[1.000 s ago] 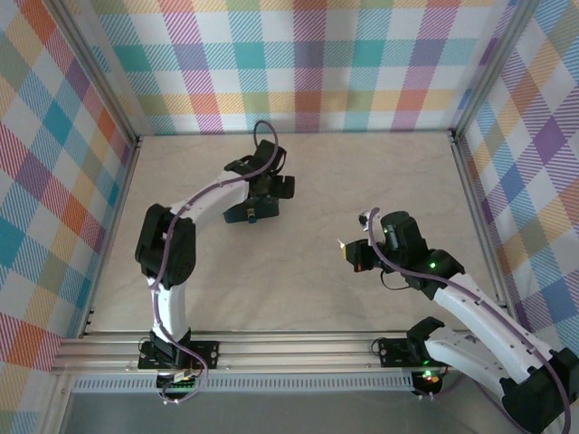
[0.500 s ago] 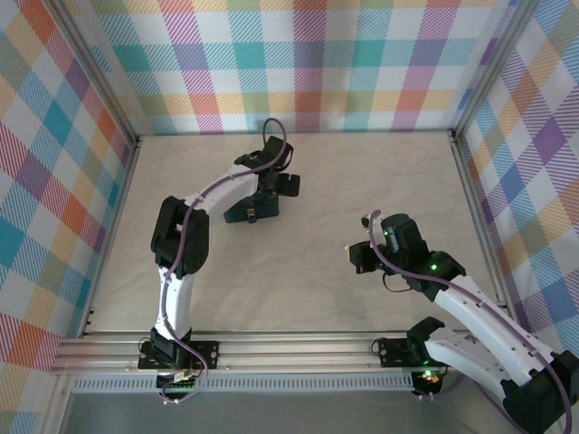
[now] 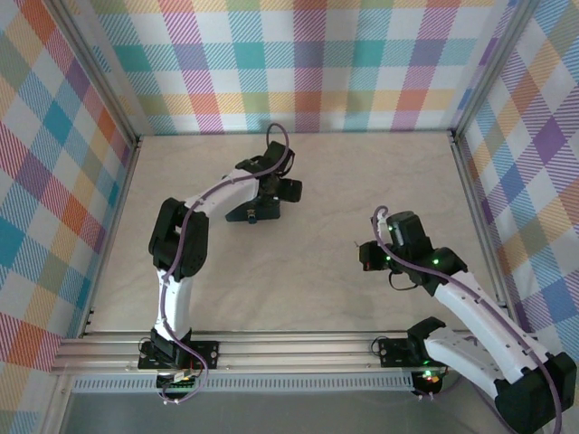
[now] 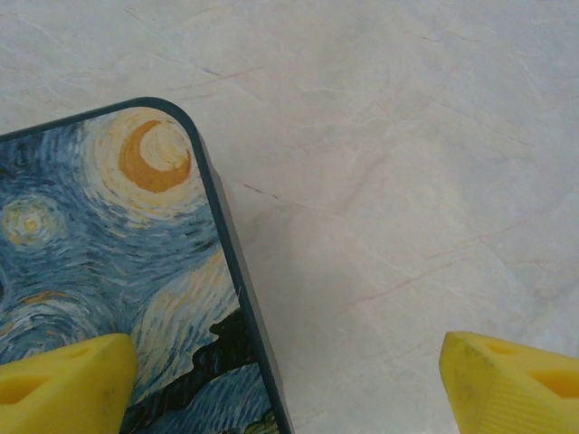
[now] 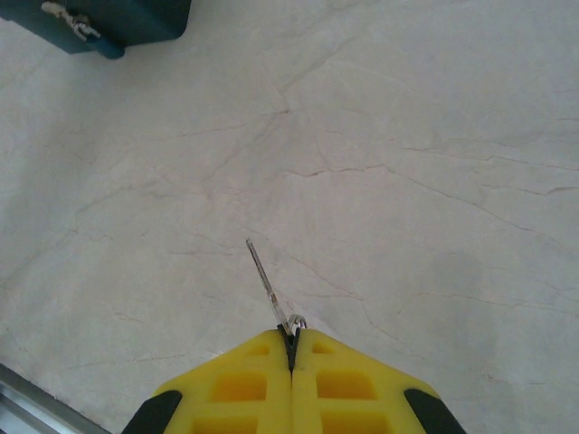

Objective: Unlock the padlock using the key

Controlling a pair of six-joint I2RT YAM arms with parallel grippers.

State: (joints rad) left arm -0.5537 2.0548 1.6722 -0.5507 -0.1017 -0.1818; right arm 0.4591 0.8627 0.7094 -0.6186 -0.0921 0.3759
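seemingly the approach is in hand. the rectangular dark-blue box with a swirling starry-night painting lies beneath the left gripper, which gapes wide, gripping nothing. the tiny dark-blue padlock sits at the box front, far ahead-left of the right gripper, which is clenched on the small silvery metal key; next, the key needs carrying there and aligning with the keyhole.

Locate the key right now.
Right wrist view: the key sticks out of the shut right claw, over the table, well short of the box at upper left.
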